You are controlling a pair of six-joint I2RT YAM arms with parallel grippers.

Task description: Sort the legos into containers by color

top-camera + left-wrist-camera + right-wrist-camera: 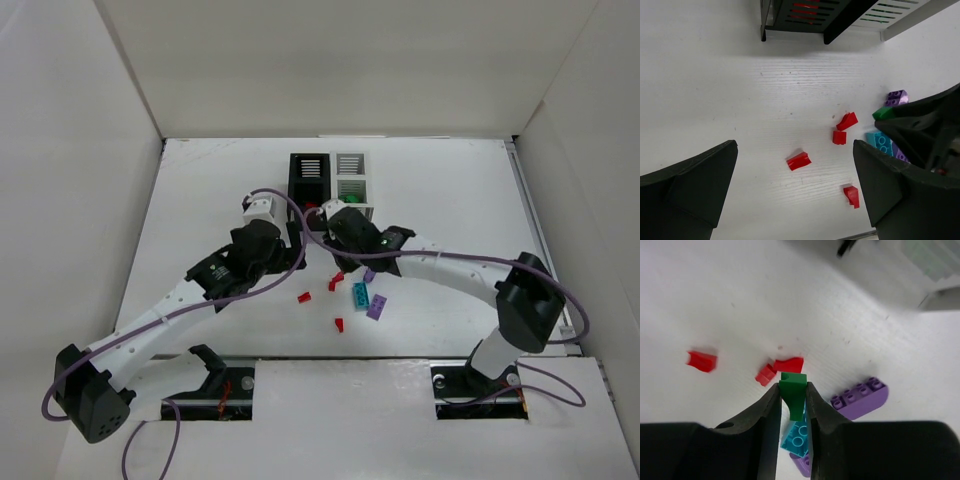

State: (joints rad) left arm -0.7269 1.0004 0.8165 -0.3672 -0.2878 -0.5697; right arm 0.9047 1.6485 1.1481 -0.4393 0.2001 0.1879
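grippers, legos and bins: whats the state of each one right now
right gripper, shut on green lego
left gripper, open, empty
green lego, pinched in right gripper
red legos, loose on table
teal lego, flat on table
purple legos, flat on table, studs up
black bin, upright, red inside
white bin, upright, green inside

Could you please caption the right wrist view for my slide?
Right gripper shut on a green lego; red legos, a teal lego and two purple legos on the table.

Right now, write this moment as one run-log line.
right gripper: shut on green brick | left gripper: open, over red bricks | loose on table: teal brick, purple bricks | black bin, white bin: side by side
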